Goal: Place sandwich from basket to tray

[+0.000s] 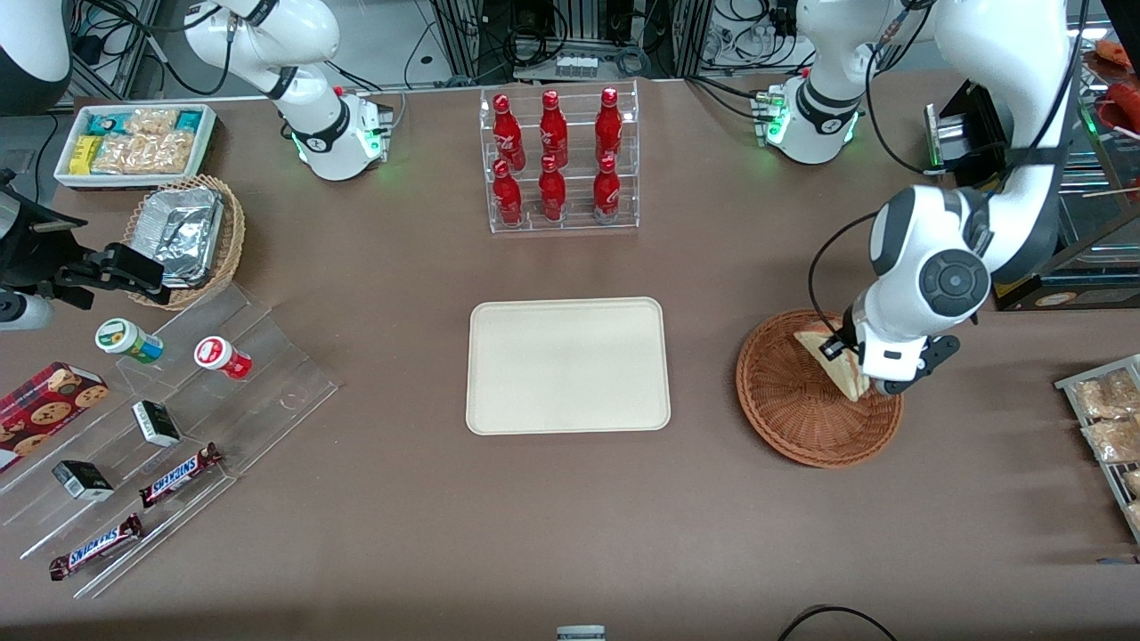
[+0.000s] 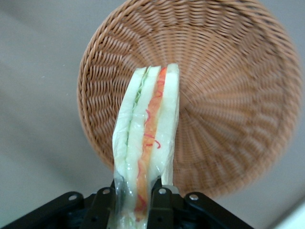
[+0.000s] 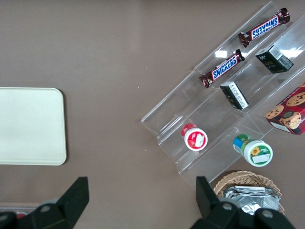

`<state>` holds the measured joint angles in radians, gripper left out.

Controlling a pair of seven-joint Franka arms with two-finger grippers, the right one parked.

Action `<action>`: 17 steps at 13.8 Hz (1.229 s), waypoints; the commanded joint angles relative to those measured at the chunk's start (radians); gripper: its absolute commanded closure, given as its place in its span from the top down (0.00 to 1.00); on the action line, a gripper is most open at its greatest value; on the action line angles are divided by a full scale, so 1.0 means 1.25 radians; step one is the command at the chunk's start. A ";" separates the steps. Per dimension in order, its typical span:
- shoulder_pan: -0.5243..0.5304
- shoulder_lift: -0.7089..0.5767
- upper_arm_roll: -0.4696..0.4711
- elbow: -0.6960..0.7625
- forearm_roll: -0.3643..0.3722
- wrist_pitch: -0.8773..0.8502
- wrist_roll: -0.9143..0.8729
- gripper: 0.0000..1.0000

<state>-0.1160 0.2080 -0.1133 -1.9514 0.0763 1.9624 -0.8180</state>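
My left gripper (image 1: 853, 372) hangs above the reddish-brown basket (image 1: 788, 405) and is shut on the sandwich (image 1: 835, 358), a pale bread wedge in clear wrap. In the left wrist view the sandwich (image 2: 147, 138) sticks out from between the two black fingers (image 2: 161, 202), its red and green filling edge showing, lifted above the basket (image 2: 228, 95). The gripper (image 2: 134, 200) squeezes the wrap at the wedge's thick end. The cream tray (image 1: 568, 365) lies flat in the middle of the table, beside the basket toward the parked arm, with nothing on it. The tray (image 3: 28, 125) also shows in the right wrist view.
A clear rack of red bottles (image 1: 559, 160) stands farther from the front camera than the tray. Snack racks (image 1: 1109, 418) sit at the working arm's end. Toward the parked arm's end are a clear stepped stand (image 1: 169, 427) with snacks, a paler basket with foil containers (image 1: 187, 233) and a white bin (image 1: 134, 142).
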 commanded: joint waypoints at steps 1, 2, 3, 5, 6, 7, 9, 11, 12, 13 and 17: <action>-0.057 0.005 -0.032 0.092 0.013 -0.100 -0.005 0.00; -0.082 0.005 -0.039 0.104 0.011 -0.106 -0.007 0.00; -0.116 0.010 -0.043 0.117 0.010 -0.106 -0.012 0.00; -0.196 0.042 -0.043 0.156 0.010 -0.102 -0.017 0.00; -0.232 0.070 -0.043 0.184 0.009 -0.099 -0.019 0.00; -0.269 0.107 -0.043 0.221 0.008 -0.097 -0.019 0.00; -0.345 0.205 -0.042 0.314 0.015 -0.097 -0.058 0.00; -0.392 0.291 -0.039 0.400 0.021 -0.096 -0.098 0.00; -0.407 0.327 -0.041 0.439 0.036 -0.095 -0.100 0.00; -0.424 0.356 -0.041 0.471 0.038 -0.094 -0.100 0.00; -0.478 0.464 -0.037 0.540 0.085 -0.023 -0.168 0.00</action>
<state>-0.6778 0.7179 -0.1755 -1.3538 0.1384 1.9162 -0.9798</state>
